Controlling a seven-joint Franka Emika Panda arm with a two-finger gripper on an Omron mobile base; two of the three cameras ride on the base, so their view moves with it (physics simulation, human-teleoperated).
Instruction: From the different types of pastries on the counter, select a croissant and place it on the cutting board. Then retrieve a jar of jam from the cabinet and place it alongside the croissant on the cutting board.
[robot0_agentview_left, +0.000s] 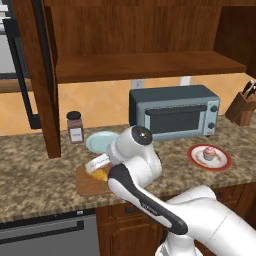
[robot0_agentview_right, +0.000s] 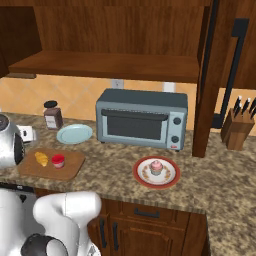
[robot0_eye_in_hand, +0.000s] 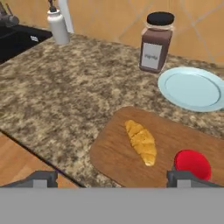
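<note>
Fingertips (robot0_eye_in_hand: 41, 178) of our gripper (robot0_eye_in_hand: 111, 179) stand wide apart, holding nothing, above the cutting board (robot0_eye_in_hand: 175, 140). On it we see the croissant (robot0_eye_in_hand: 141, 142) beside the jar of jam (robot0_eye_in_hand: 193, 164). Farther back lie an empty pale-blue plate (robot0_eye_in_hand: 192, 89) and a dark-lidded brown jar (robot0_eye_in_hand: 155, 42). Our right base view adds the toaster oven (robot0_agentview_right: 142, 118), cupcake (robot0_agentview_right: 156, 167) and cabinet (robot0_agentview_right: 115, 65).

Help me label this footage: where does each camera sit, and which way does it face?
Left base view: behind the arm to its left, facing the counter; arm rises lower right.
Right base view: behind to its right, facing the same counter; arm at lower left.
Hand view: on the hand, looking down at the cutting board; fingers at the bottom.
Right base and hand views share the croissant and jar of jam.
</note>
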